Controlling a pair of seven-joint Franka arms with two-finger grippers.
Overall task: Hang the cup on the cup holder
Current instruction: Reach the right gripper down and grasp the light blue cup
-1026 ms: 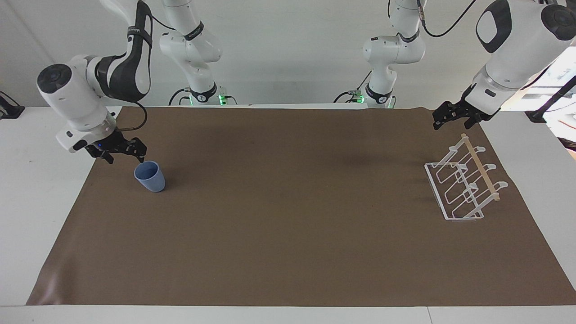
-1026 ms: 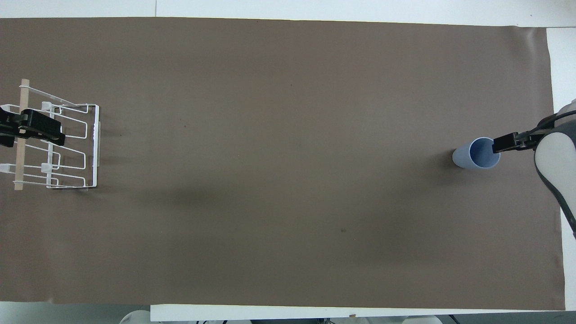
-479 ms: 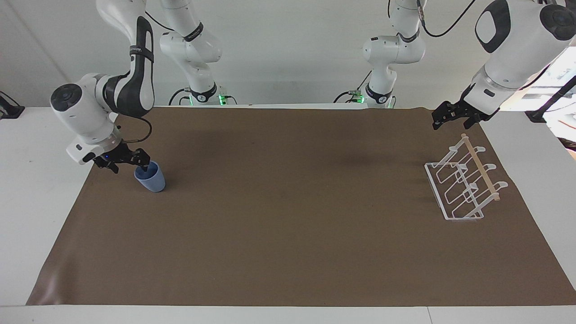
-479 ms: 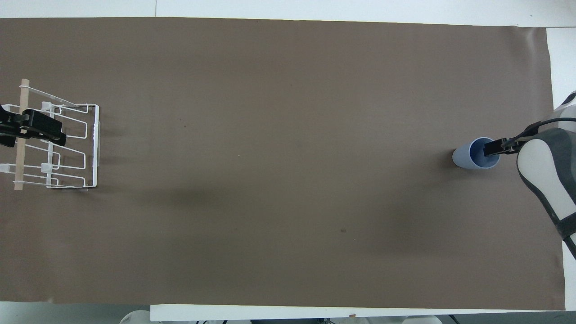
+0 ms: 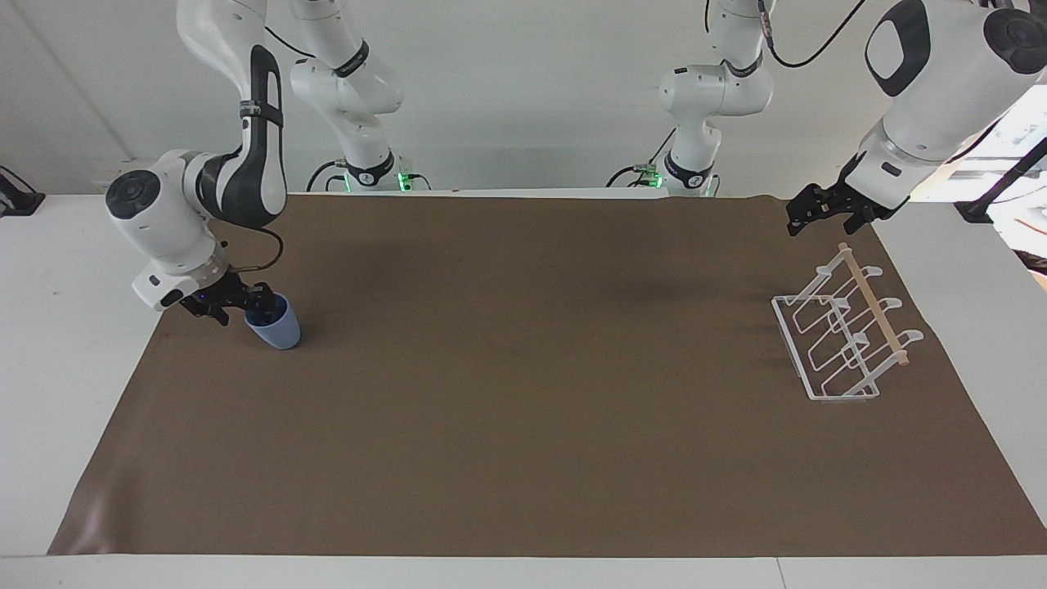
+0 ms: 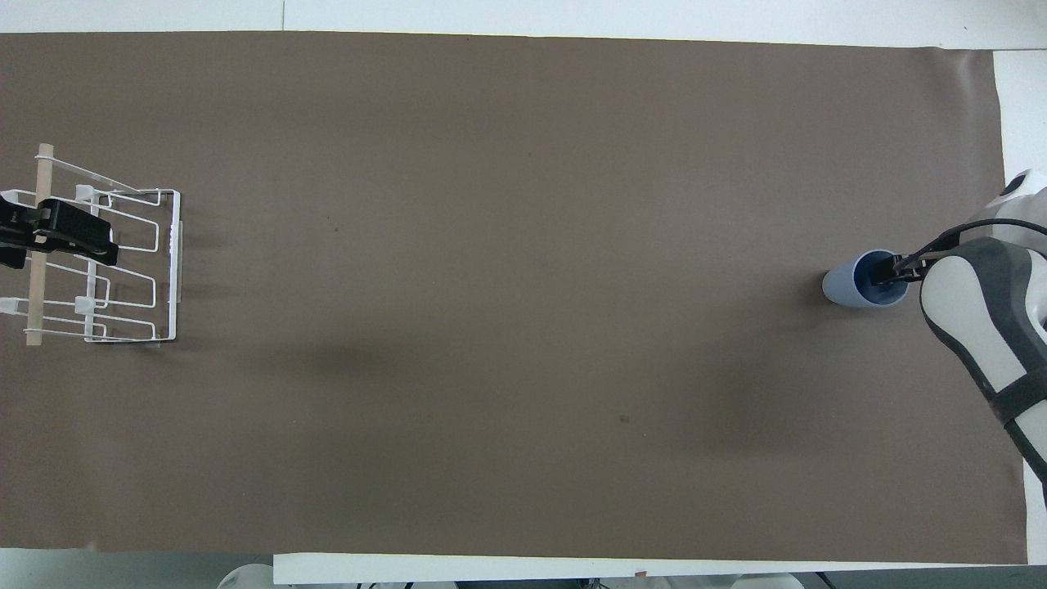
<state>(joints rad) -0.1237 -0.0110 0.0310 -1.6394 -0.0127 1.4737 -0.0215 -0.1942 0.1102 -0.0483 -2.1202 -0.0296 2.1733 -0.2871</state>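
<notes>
The light-blue cup [image 5: 280, 332] stands upright on the brown mat at the right arm's end of the table; it also shows in the overhead view [image 6: 841, 286]. My right gripper [image 5: 244, 312] is open and down at the cup's rim, one finger inside the cup and one outside; in the overhead view [image 6: 890, 273] its tip is inside the cup's mouth. The white wire cup holder [image 5: 826, 348] with its wooden rod stands at the left arm's end, also in the overhead view [image 6: 159, 245]. My left gripper [image 5: 822, 214] waits in the air over the middle of the holder.
A brown mat [image 5: 523, 368] covers most of the white table [image 5: 74, 343]. Nothing else stands on it between the cup and the holder. The arms' bases are at the table's edge nearest the robots.
My right gripper has come down from beside the cup's rim onto it, with one finger now inside the cup. The cup, the holder and the left arm have not moved.
</notes>
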